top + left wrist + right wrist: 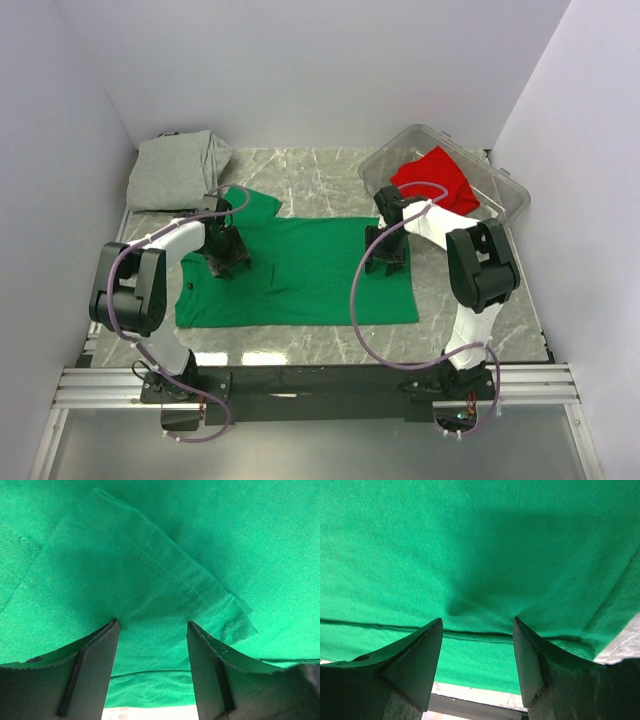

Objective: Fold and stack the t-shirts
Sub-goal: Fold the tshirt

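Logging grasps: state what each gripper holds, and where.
Nothing held. Both the left gripper and right gripper stand open, tips down on the flat green t-shirt.

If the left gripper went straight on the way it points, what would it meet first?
The green t-shirt, at a folded, hemmed flap; the left gripper looks nearly on it, depth unclear.

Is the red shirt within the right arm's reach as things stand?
Probably yes: the red shirt lies in the open bin right behind the right gripper, with nothing covering it.
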{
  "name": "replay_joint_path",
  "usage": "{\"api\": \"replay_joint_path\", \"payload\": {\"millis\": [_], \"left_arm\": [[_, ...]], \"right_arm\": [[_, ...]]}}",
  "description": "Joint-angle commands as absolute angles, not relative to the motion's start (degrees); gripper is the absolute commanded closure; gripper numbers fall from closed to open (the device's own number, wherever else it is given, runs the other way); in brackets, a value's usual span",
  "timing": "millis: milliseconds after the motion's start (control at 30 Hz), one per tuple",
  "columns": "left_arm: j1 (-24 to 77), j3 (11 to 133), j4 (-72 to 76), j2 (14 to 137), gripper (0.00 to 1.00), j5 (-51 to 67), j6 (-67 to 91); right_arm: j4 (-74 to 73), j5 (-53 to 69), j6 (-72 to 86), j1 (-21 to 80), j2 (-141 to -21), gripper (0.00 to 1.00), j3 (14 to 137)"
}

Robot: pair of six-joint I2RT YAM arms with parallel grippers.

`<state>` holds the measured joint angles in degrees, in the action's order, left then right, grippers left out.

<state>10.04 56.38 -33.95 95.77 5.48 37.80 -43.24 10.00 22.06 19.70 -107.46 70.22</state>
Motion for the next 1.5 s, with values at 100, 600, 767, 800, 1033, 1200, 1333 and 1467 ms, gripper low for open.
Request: {"api": "replay_joint_path", "payload": {"millis": [100,600,767,800,1033,1200,1333,1467], "left_arm": [[9.93,49.58,-38.23,93.61,0.35,1.06,40.25],[10.02,43.77,-45.25,83.50,0.35,0.18,44.73],[10.02,43.42,-47.02,82.88,0.35,-2.02,45.97],[10.02,43.50,-47.02,82.79,0.35,-2.02,46.05],[10.02,46.40,-46.23,80.69,0.35,-1.50,45.27],[10.02,55.17,-46.41,78.58,0.34,-1.32,44.04],[10.02,61.42,-45.53,78.57,0.33,-1.49,42.98],[10.02,65.47,-43.77,79.71,0.33,-1.93,42.37]], "right_arm": [[-42.10,9.93,23.99,21.36,-105.21,0.35,63.02],[-43.77,11.86,28.38,25.75,-96.51,0.35,53.26],[-44.56,12.48,29.62,26.45,-94.49,0.35,51.42],[-44.65,12.65,29.71,26.54,-94.31,0.35,51.24],[-48.15,8.36,28.48,26.72,-92.47,0.32,57.03],[-53.26,0.37,27.95,25.58,-89.65,0.30,66.34],[-50.55,-4.11,27.16,21.89,-87.54,0.30,68.90],[-42.84,-8.87,24.97,18.90,-87.80,0.32,69.87]]}}
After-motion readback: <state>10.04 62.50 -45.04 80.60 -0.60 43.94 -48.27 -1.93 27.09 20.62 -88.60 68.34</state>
